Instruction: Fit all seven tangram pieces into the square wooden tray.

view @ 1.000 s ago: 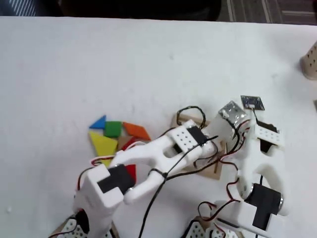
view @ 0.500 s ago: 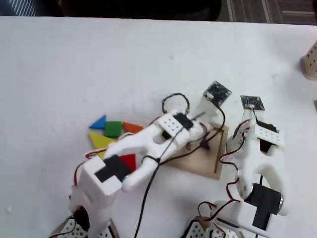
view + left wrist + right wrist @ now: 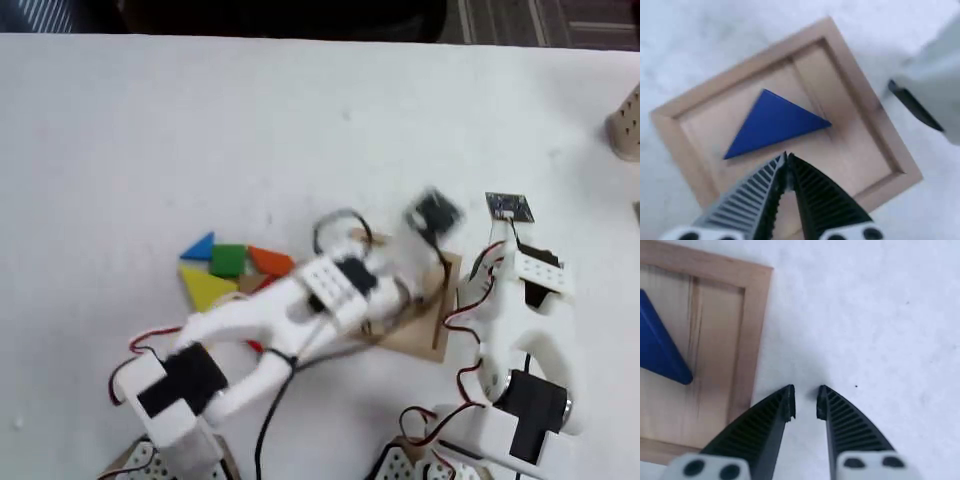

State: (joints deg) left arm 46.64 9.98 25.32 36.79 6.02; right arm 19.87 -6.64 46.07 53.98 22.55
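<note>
Left end effector, tips together and empty, hovers over the blue triangle inside the wooden tray, and if it sweeps out too low it could shove that tray askew.

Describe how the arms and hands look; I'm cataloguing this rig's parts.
The left arm and right arm are white plastic shells with black motor blocks and loose red and black cables. The left hand and right hand are black, ribbed and tapered, on pale bases.
</note>
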